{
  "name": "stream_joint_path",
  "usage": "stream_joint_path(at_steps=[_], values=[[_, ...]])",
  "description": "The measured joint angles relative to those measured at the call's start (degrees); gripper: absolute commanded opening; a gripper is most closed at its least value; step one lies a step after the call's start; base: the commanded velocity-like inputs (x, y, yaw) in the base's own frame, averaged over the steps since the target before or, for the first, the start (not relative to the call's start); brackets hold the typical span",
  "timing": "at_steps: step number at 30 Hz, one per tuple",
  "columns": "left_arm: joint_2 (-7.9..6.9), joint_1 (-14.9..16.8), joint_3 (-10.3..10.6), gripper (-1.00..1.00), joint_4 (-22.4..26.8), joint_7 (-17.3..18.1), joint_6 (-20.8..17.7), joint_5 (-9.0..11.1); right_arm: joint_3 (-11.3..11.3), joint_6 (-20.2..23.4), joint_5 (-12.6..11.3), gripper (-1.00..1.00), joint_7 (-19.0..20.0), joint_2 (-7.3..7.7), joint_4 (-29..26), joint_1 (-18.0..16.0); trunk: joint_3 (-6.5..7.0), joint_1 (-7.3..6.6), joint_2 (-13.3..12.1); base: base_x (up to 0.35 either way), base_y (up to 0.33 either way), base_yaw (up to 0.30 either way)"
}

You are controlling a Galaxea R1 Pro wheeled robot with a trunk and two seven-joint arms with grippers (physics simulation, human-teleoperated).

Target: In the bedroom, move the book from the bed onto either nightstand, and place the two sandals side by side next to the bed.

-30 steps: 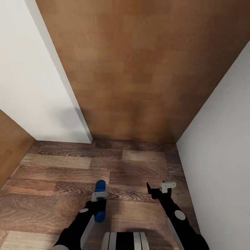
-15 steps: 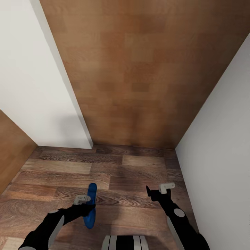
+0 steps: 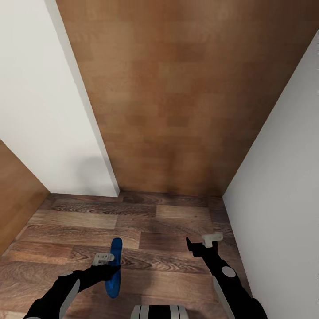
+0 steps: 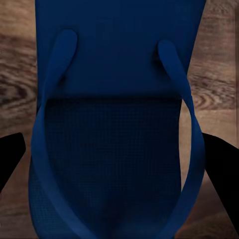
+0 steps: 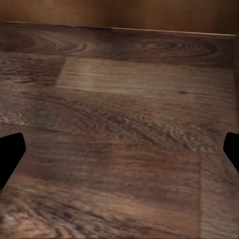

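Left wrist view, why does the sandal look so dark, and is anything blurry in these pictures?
Left wrist view: the sandal sits very close to the lens, shaded navy, its straps soft-edged. Head view: the same sandal in the left hand reads bright blue under even light, with a faint shadow on the white wall. Right wrist view: the floor looks slightly blurred.

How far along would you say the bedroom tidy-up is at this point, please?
Nothing looks finished yet. In hand: the left hand grips one blue sandal above the wood-plank floor, facing a brown wooden panel between white walls. The right hand is open with nothing in it. Left: setting this sandal beside its partner by the bed, and moving the book.
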State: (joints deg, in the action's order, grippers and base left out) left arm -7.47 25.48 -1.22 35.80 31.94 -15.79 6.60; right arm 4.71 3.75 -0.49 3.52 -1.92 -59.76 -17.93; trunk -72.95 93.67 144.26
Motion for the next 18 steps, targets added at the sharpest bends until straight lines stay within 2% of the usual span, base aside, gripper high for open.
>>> stream_joint_path(at_steps=[18], values=[[0.08,0.00,0.00,-1.00,-0.12,0.00,0.00,0.01,0.03,-0.03,-0.03,1.00,0.07,0.00,0.08,0.00,3.99,-0.46,-0.24,0.000,0.000,0.000]])
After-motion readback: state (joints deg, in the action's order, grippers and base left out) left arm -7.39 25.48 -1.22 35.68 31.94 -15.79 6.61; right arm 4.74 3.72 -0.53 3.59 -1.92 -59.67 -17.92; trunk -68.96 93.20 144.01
